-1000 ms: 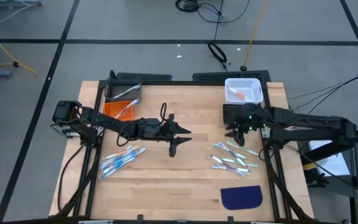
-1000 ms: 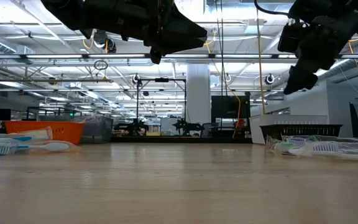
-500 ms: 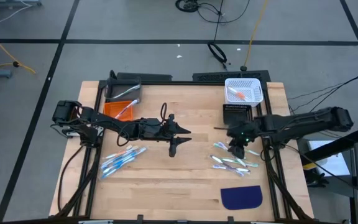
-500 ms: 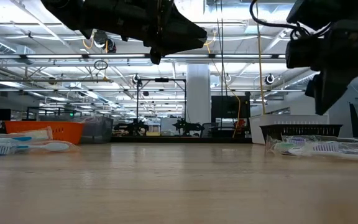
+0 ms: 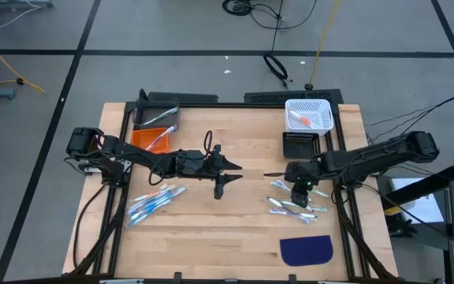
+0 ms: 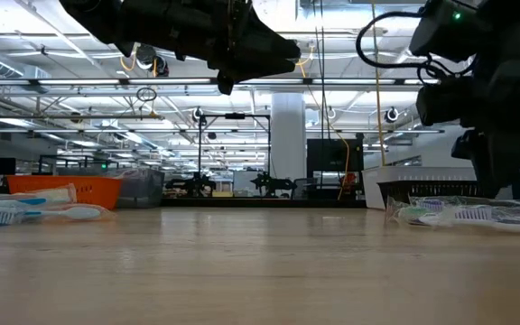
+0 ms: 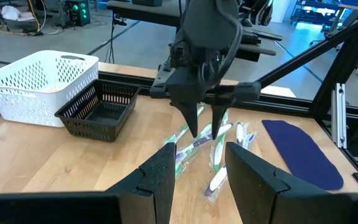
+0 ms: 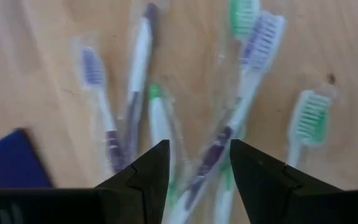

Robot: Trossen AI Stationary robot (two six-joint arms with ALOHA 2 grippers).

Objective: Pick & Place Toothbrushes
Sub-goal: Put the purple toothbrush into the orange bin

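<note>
Where lettering might sit: none readable on bins, mat or brushes.
Right gripper (image 5: 299, 188): fingers spread, pointing down, hovering just over the right toothbrush pile, pinching nothing.
Right toothbrush pile (image 5: 294, 199): wrapped, green and purple accents, lying flat near the table's right edge between black basket (image 5: 301, 143) and dark blue mat (image 5: 306, 250); long axes fanned, mostly roughly parallel, heads pointing both ways; exact overlaps hard to tell.
Left gripper (image 5: 221, 187): mid-table, raised, fingers apart, empty.
Left toothbrush pile (image 5: 154, 202): blue accents, axes slanted, near left edge.
Orange bin (image 5: 150, 139): holds a brush.
White basket (image 5: 309, 115): orange-accented brushes inside.
</note>
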